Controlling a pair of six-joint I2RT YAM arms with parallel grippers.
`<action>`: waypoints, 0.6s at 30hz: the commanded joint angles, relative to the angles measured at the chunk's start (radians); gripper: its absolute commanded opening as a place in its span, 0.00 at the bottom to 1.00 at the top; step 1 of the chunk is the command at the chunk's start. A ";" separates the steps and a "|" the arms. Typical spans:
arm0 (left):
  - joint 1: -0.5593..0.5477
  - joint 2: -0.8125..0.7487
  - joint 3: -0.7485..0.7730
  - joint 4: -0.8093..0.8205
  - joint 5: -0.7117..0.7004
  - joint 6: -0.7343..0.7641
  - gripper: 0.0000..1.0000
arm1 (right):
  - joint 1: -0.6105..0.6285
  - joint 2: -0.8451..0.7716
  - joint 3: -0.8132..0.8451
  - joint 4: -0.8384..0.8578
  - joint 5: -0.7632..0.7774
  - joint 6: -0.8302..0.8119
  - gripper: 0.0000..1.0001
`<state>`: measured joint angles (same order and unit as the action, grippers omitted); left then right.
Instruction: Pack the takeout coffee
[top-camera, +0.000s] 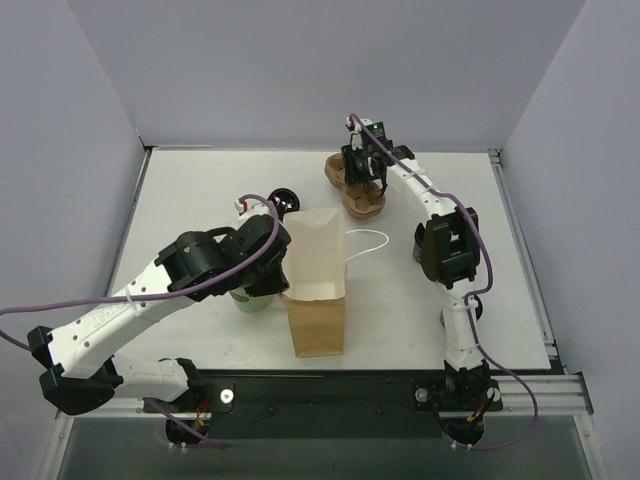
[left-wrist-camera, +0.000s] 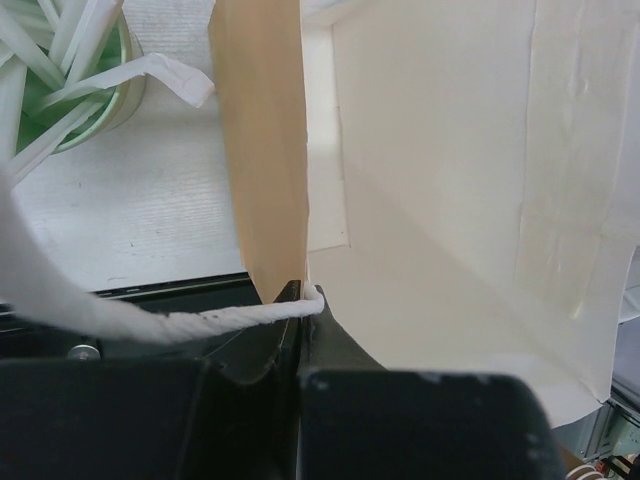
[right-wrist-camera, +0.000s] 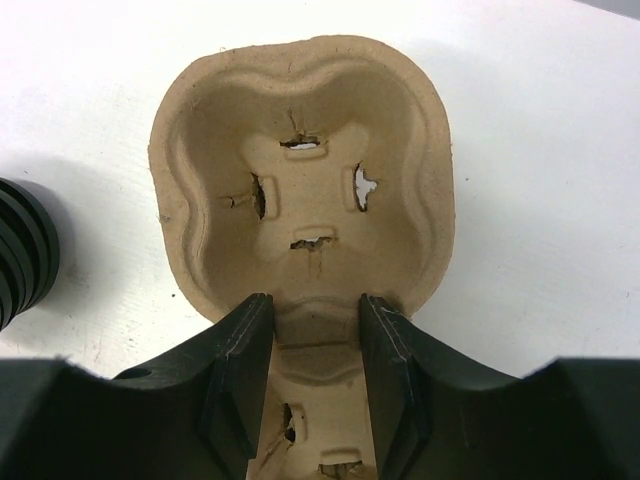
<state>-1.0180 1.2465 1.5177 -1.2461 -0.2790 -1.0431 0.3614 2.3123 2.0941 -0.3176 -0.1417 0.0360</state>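
Observation:
The takeout coffee (top-camera: 284, 198), a small black cup, stands left of the far end of the brown paper bag (top-camera: 318, 322); its ribbed black side shows in the right wrist view (right-wrist-camera: 22, 252). My left gripper (top-camera: 281, 222) (left-wrist-camera: 300, 296) is shut on the bag's left rim, with the white rope handle (left-wrist-camera: 200, 324) lying across its tips. The bag's pale inside (left-wrist-camera: 450, 190) faces that camera. My right gripper (top-camera: 366, 178) (right-wrist-camera: 315, 330) is shut on the narrow waist of the brown pulp cup carrier (right-wrist-camera: 300, 150) (top-camera: 357, 190), far right of the bag.
A green cup with white straws (left-wrist-camera: 60, 70) (top-camera: 250, 300) sits left of the bag, mostly under the left arm. The bag's other white handle (top-camera: 367, 243) loops out on its right. Grey walls close the table's left, far and right sides.

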 joint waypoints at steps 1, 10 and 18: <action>0.006 -0.027 0.002 0.036 0.004 -0.021 0.01 | 0.005 -0.103 0.018 0.046 -0.001 0.011 0.39; 0.006 -0.033 -0.014 0.053 0.017 -0.017 0.01 | -0.007 -0.083 -0.011 0.017 -0.019 0.033 0.37; 0.007 -0.027 -0.001 0.071 0.003 -0.006 0.01 | -0.027 -0.154 0.052 -0.001 -0.032 0.057 0.36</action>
<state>-1.0180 1.2400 1.5047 -1.2434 -0.2752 -1.0424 0.3531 2.2845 2.0701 -0.3103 -0.1486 0.0589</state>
